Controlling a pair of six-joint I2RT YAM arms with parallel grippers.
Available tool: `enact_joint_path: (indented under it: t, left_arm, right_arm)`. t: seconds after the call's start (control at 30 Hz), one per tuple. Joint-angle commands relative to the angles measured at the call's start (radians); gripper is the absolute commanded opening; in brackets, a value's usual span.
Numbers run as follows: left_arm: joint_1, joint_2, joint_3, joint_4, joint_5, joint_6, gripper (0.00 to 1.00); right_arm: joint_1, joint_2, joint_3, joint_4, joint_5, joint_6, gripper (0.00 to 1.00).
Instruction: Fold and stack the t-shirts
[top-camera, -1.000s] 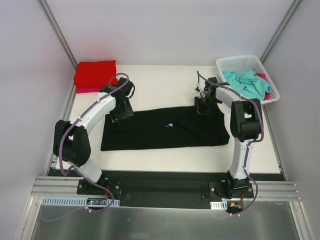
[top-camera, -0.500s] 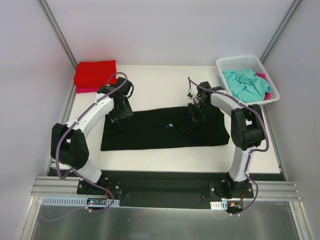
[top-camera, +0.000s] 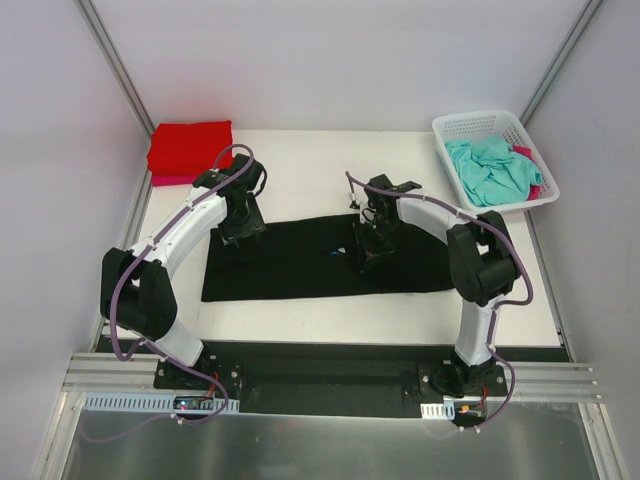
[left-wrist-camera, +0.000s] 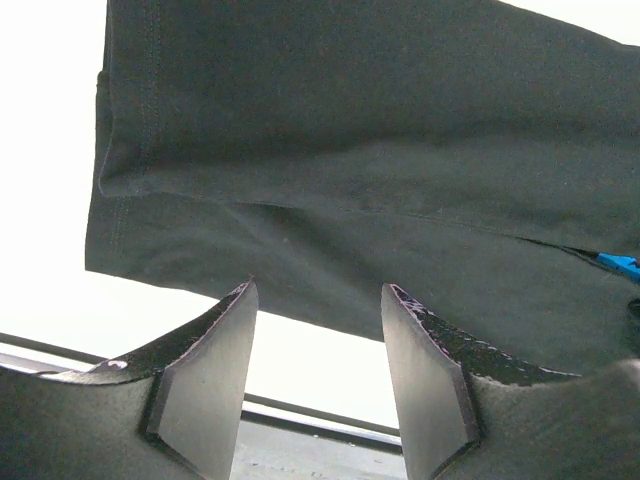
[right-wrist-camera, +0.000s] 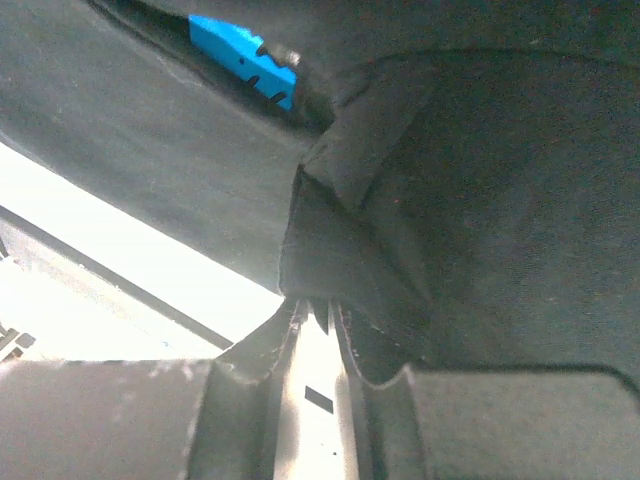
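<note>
Top view: black shirt (top-camera: 320, 262) flat across mid worktop (top-camera: 310, 160); folded red shirt (top-camera: 188, 146) at far-left corner; teal shirt (top-camera: 490, 168) in basket (top-camera: 470, 122). Step, likely: folding right half leftward. Right tool (top-camera: 366, 243) at shirt middle, left tool (top-camera: 238, 232) well above shirt near left end.

Left wrist: left tool (left-wrist-camera: 318, 300) apart, empty, well above shirt.

Right wrist: right tool (right-wrist-camera: 312, 308) clamped on bunched black fold, blue patch (right-wrist-camera: 240, 55) near. Next, probably: lay fold flat, let go.

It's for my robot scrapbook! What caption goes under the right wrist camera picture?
Right fingers pinch a fold of the black t-shirt near its blue patch.
</note>
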Motion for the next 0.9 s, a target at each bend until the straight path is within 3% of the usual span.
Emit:
enact_joint_path:
  t: [0.0, 0.17, 0.37, 0.67, 0.87]
  left_arm:
    - [0.003, -0.039, -0.004, -0.020, 0.013, -0.012, 0.52]
    - [0.003, -0.052, -0.016, -0.020, 0.010, -0.015, 0.51]
    - [-0.003, -0.071, -0.027, -0.019, 0.010, -0.018, 0.50]
    - [-0.012, -0.083, -0.059, -0.010, 0.008, -0.029, 0.49]
    - [-0.035, -0.062, -0.100, 0.062, 0.033, -0.018, 0.47]
  right_arm:
    - [0.038, -0.049, 0.015, -0.057, 0.037, 0.018, 0.18]
    - [0.090, -0.056, -0.013, -0.063, 0.049, 0.039, 0.27]
    - [0.154, -0.060, -0.056, -0.040, 0.081, 0.076, 0.29]
    - [0.206, -0.100, 0.025, -0.112, 0.152, 0.098, 0.28]
    - [0.113, -0.149, 0.096, -0.150, 0.259, 0.078, 0.23]
